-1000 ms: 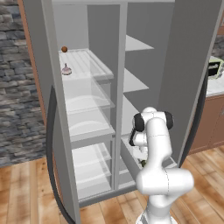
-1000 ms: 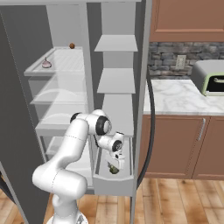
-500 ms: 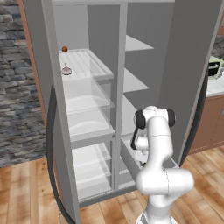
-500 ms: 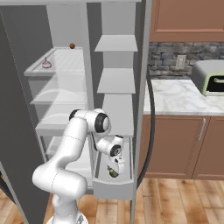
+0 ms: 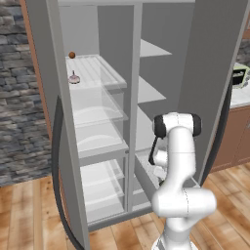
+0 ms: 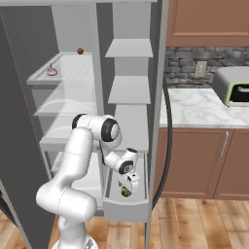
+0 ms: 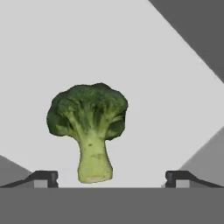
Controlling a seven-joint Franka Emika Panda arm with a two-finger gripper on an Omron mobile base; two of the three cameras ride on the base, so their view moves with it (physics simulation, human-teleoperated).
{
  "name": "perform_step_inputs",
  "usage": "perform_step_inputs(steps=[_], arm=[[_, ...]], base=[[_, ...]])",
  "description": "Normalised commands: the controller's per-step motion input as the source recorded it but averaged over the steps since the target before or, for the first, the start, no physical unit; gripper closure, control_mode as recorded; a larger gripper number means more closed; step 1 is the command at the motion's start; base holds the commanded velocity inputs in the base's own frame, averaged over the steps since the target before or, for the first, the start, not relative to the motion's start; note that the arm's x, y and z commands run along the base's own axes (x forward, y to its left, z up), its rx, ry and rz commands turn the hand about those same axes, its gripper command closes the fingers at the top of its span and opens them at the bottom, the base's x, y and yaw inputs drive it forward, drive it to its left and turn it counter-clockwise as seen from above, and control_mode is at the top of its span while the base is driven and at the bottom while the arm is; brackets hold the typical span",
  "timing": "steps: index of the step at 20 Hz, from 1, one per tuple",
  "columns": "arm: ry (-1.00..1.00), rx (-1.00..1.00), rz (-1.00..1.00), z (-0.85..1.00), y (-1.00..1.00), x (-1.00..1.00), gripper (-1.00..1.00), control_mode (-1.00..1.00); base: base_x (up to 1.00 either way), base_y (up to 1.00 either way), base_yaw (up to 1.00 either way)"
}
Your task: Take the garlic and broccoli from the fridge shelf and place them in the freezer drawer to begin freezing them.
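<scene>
Around me stood a simulated kitchen under even, flat light. A floor of warm orange-brown wooden planks [image 6: 194, 219] ran beneath everything. To my left rose a wall of rough grey and dark stone blocks [image 5: 19, 97]. To my right, brown wooden base cabinets with slim metal handles [image 6: 199, 165] carried a white marble-patterned countertop [image 6: 194, 109]. On that counter sat a pale grey toaster oven with a green-rimmed dark window [image 6: 236, 87]. Behind it ran a stone backsplash with a white wall outlet [image 6: 199, 70], under a brown wooden upper cabinet [image 6: 209, 22].
</scene>
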Motion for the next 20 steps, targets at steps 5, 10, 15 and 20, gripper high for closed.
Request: perform_step_inputs(steps=[5, 10, 15, 20], arm=[[-0.08, 0.0, -0.03, 0.74, 0.0, -0.11, -1.0, -1.0], [-0.03, 0.0, -0.09, 0.88, 0.0, -0.01, -1.0, -1.0], [0.0, 0.0, -0.06, 0.93, 0.0, -0.04, -1.0, -1.0], [0.0, 0.0, 0.0, 0.91, 0.0, -0.07, -1.0, -1.0]], base=[[0.0, 0.0, 0.0], [0.0, 0.0, 0.0], [0.0, 0.0, 0.0], [0.0, 0.0, 0.0]])
